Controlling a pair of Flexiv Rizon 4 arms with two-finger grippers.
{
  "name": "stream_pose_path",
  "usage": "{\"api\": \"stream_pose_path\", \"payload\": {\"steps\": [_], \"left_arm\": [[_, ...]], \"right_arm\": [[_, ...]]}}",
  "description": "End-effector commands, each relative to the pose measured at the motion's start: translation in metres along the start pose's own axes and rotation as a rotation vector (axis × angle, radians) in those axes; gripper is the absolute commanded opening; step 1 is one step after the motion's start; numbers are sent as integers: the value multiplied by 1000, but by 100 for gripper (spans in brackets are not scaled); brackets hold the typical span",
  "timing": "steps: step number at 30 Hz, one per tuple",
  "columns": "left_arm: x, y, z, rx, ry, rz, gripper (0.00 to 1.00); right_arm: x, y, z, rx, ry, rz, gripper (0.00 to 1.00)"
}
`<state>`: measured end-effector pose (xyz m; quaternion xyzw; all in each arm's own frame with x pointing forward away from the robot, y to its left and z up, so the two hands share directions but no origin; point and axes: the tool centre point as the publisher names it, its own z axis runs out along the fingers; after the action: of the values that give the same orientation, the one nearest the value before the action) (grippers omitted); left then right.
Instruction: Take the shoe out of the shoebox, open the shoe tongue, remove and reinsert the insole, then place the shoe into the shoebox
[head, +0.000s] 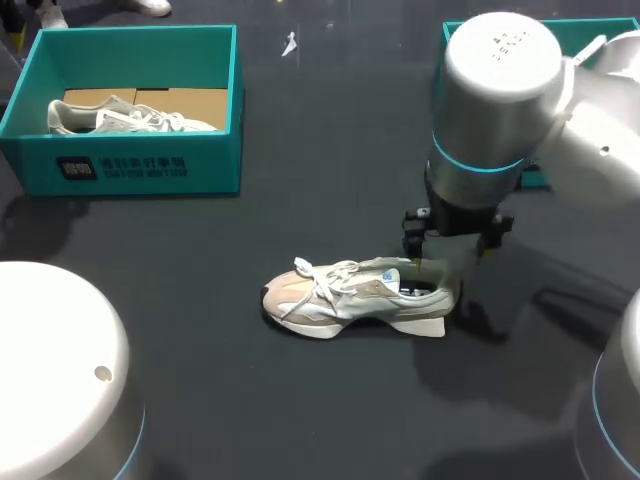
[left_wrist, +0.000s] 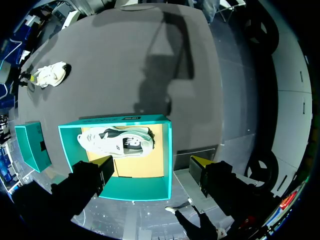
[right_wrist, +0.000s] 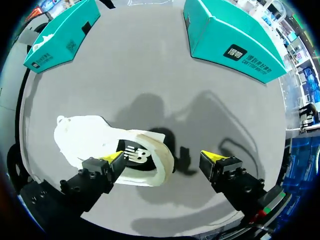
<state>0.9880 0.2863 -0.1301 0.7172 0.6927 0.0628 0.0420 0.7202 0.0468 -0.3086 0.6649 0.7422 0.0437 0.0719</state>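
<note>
A white and beige shoe (head: 350, 295) stands upright in the middle of the dark table, toe towards my left. My right gripper (head: 455, 250) hangs over its heel. In the right wrist view the right gripper (right_wrist: 163, 159) is open; the shoe (right_wrist: 100, 140) has its heel between the fingers, one yellow tip sits at the opening, and the dark insole (right_wrist: 134, 154) shows inside. My left gripper (left_wrist: 152, 165) is open and holds nothing, high above a teal shoebox (left_wrist: 167, 150) with a second white shoe (left_wrist: 117, 141) in it.
The teal shoebox (head: 130, 165) with the second shoe (head: 110, 117) stands at the back left. Another teal box (head: 565, 30) stands at the back right, partly hidden by my right arm. My arms' white housings (head: 50, 370) fill the front corners.
</note>
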Motion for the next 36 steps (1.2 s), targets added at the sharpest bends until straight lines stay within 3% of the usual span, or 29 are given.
{"api": "stream_pose_path", "payload": {"steps": [1, 5, 6, 19, 24, 27, 30, 36], "left_arm": [[0, -1, -1, 0, 3, 1, 100], [0, -1, -1, 0, 3, 1, 100], [0, -1, -1, 0, 3, 1, 100], [0, -1, -1, 0, 3, 1, 100], [0, -1, -1, 0, 3, 1, 100], [0, -1, -1, 0, 3, 1, 100], [0, -1, -1, 0, 3, 1, 100], [0, -1, -1, 0, 3, 1, 100]], "right_arm": [[-38, -10, -45, -129, 272, -178, 100], [-43, -9, -60, -177, 466, -451, 100], [-42, -10, -63, -86, 394, -546, 100], [-42, -10, -63, -86, 394, -546, 100], [-62, -13, -64, -321, 533, -674, 100], [-73, -15, -62, -410, 534, -711, 100], [-90, -20, -57, -610, 588, -763, 100], [-96, -22, -54, -622, 608, -778, 100]]}}
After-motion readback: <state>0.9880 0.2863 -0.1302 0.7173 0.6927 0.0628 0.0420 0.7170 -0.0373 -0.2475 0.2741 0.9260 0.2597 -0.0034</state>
